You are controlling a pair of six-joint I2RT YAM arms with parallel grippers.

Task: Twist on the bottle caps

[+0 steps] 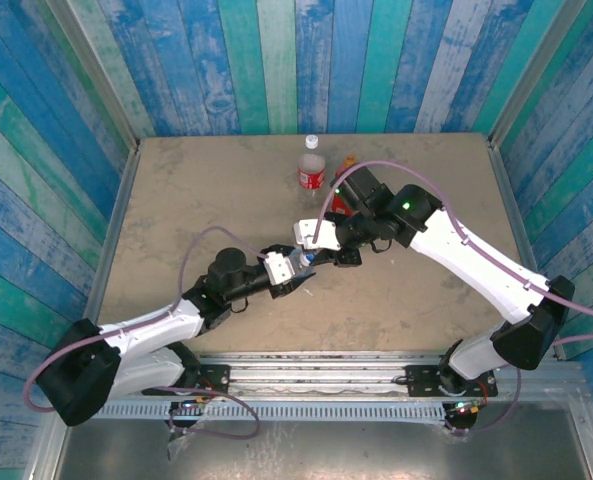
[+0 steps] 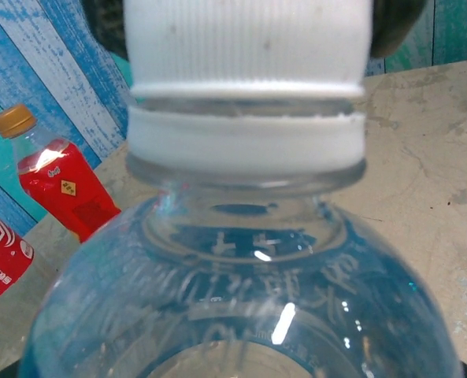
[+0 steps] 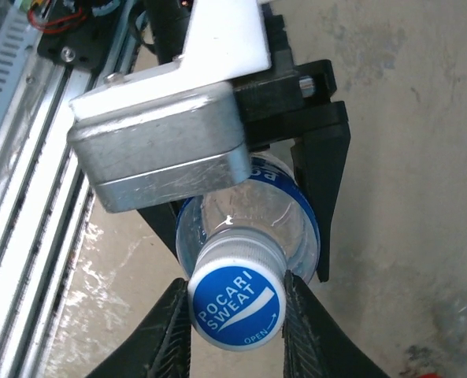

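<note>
Fingers (image 3: 176, 331) of the right gripper (image 3: 238, 319) sit pressed on either side of the blue cap (image 3: 237, 305) and are clamped on it, w/ no gap visible btwn pads and cap rim. Cap's top is blue w/ white lettering. In the left wrist view its ribbed side wall reads white, w/ the neck ring directly under it and a thin line btwn the two, so whether it's fully seated I can't tell.

The cap is on the neck of the blue-label bottle (image 3: 253, 206), which is held roughly upright, tilted, cap end pointing into the right fingers. The left gripper (image 1: 288, 262) has its black fingers (image 3: 321, 169) closed around the bottle's body just behind the shoulder — one each side, touching the plastic. In the top view the two grippers meet nose to nose over the table (image 1: 196, 200), bottle bridging btwn them and off the surface.

A grey camera housing (image 3: 161, 150) on the left wrist sits just above the left fingers, covering part of the bottle.

Beyond the right fingers, toward the far edge, is the red bottle (image 2: 60, 185) w/ the orange cap (image 2: 12, 120) on its neck. Just beside it is the red-label bottle (image 1: 312, 172) w/ the white cap (image 1: 312, 141) on top. Both are upright and well apart from either gripper — how tight those caps are can't be seen.
</note>
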